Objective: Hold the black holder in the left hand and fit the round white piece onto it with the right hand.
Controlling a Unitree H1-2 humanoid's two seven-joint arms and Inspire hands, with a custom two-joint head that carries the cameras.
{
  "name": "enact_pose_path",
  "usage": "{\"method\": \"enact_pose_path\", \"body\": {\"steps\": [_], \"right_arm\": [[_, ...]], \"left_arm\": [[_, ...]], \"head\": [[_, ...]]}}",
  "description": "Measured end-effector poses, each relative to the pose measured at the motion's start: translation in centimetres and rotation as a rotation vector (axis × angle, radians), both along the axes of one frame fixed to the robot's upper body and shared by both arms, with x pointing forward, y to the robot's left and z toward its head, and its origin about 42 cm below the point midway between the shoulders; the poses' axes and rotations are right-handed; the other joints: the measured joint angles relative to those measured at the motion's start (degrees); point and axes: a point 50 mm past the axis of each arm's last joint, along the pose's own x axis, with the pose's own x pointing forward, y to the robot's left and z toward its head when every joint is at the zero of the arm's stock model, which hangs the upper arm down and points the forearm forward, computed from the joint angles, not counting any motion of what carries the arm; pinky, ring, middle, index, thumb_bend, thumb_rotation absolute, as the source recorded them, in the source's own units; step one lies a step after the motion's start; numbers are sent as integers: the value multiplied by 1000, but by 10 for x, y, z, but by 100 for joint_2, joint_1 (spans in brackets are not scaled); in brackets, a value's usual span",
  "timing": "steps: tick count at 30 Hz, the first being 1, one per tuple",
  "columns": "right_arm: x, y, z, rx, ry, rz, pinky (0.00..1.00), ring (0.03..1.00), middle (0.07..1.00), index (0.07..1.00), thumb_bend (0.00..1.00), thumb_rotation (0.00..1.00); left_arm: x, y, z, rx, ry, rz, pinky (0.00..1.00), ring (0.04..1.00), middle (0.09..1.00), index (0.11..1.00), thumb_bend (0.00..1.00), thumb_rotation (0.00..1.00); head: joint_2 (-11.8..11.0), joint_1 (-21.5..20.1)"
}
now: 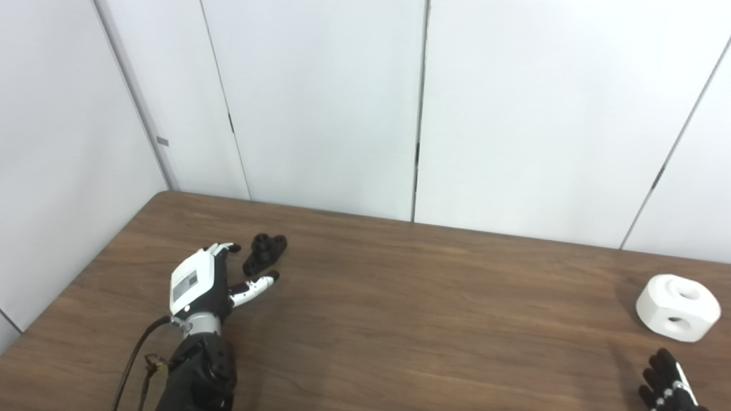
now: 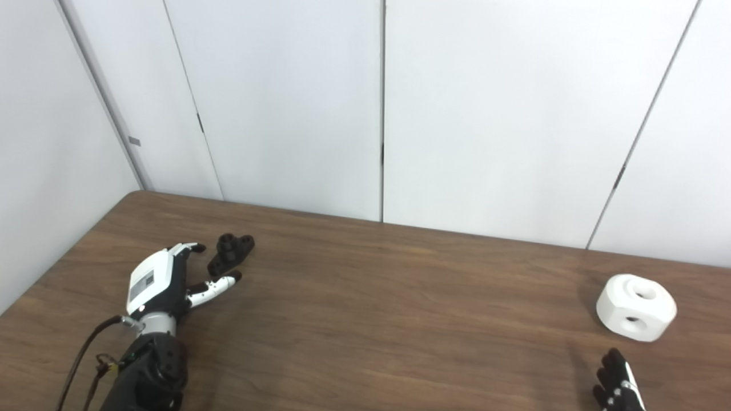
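Observation:
The black holder (image 1: 264, 253) lies flat on the wooden table (image 1: 411, 308) at the left. My left hand (image 1: 208, 279) is open just left of and below it, fingers stretched past its left side and thumb below it, not gripping it. The round white piece (image 1: 678, 307), a chunky ring with holes on top and on its side, sits at the far right. My right hand (image 1: 668, 385) is at the bottom right edge, below the white piece and apart from it. Only its fingers show, spread and holding nothing.
White wall panels (image 1: 365, 108) stand right behind the table's far edge. The table's left corner (image 1: 163, 197) is rounded. A black cable (image 1: 134, 359) hangs from my left wrist.

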Motion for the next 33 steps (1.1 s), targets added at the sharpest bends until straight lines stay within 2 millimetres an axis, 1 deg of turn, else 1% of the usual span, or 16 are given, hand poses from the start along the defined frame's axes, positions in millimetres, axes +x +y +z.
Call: {"method": "enact_pose_path", "body": {"steps": [3,10,16,23,28,33], "right_arm": [[0,0,0,0,1,0,1000,1000,1000,1000,711,1000],[0,0,0,0,1,0,1000,1000,1000,1000,699,1000],[0,0,0,0,1,0,1000,1000,1000,1000,685,1000],[0,0,1,-2,3,0,1000,1000,1000,1000,690,1000],[0,0,1,-2,4,0,1000,1000,1000,1000,679,1000],[-1,0,1,-4,4,0,1000,1000,1000,1000,687,1000]], "left_arm": [[4,0,-3,3,6,9,993,963,914,809,818,508],[12,-1,3,4,-10,9,1000,971,922,810,819,496],[18,-1,-4,3,23,11,1000,973,924,792,814,485],[25,-6,-11,13,59,-9,999,977,923,766,805,483],[33,-8,-8,38,66,-28,998,977,920,742,810,498],[37,-6,-3,56,61,-35,1000,979,923,749,804,496]], "head": [[0,0],[9,-35],[18,-53],[26,-70],[18,-79],[9,-105]]}}
